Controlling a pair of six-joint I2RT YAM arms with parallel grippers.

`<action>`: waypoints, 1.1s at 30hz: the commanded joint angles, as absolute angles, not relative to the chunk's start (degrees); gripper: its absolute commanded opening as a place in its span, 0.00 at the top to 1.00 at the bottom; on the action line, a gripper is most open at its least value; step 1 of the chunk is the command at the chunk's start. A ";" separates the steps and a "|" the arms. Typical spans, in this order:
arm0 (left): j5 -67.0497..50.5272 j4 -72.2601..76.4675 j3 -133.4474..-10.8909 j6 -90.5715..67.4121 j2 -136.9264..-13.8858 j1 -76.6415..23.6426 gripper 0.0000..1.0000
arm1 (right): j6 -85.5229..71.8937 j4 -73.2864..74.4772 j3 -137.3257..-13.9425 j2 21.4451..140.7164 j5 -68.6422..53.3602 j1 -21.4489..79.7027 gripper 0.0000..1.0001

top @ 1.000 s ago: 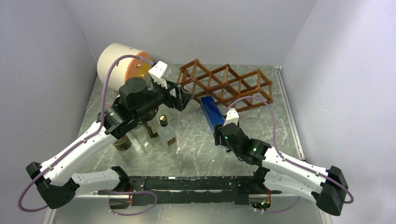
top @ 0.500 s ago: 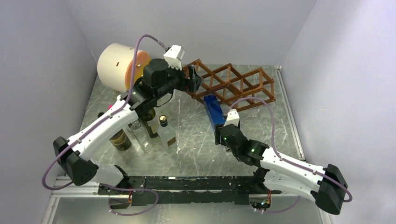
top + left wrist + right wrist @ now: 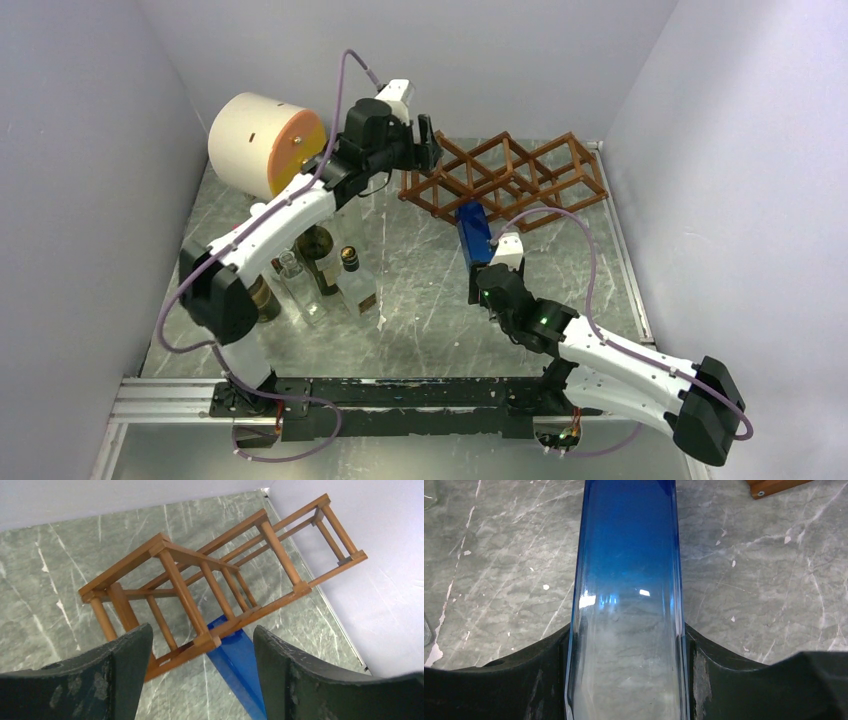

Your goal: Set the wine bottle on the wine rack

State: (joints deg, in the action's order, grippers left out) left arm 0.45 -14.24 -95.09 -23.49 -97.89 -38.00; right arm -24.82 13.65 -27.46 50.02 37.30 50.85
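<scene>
Bottle not yet racked. Right gripper (image 3: 487,272) clamps blue wine bottle (image 3: 473,232) at frame centre, its tip at the wine rack's (image 3: 510,175) lower rail. Left gripper (image 3: 430,145) spread and empty, upper centre.

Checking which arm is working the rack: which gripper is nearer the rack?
Left. The left gripper hovers over the left end of the rack, jaws open. The right gripper sits back toward the bases, holding the bottle, whose far end lies at the rack.
</scene>
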 commanded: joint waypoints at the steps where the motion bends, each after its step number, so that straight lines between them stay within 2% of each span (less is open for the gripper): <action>1: -1.11 -17.35 -104.09 -24.52 -105.30 -37.53 0.26 | -26.17 2.23 -29.42 48.39 42.48 50.06 1.00; 6: 2.11 -19.38 -109.39 -26.93 -111.60 -36.97 0.38 | -26.36 2.09 -29.18 47.80 41.46 49.56 1.00; 16: -4.12 -19.07 -111.26 -29.93 -116.83 -35.81 0.61 | -25.63 1.19 -28.73 48.58 39.49 48.46 1.00; 20: -5.06 -19.57 -110.39 -31.13 -116.89 -34.59 0.82 | -24.06 -1.28 -27.63 48.93 36.36 46.16 1.00; 24: -3.24 -17.65 -105.96 -32.46 -113.37 -33.69 0.92 | -21.72 -4.53 -26.46 49.13 31.38 41.54 1.00; 33: -1.06 -15.25 -99.13 -34.16 -106.63 -32.12 0.93 | -17.12 -9.90 -26.96 51.17 24.67 35.68 1.00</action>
State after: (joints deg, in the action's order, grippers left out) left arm -2.31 -16.88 -101.06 -34.83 -111.59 -33.58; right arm -19.46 2.92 -24.64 51.64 20.82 38.28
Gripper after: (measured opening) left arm 0.125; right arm 0.638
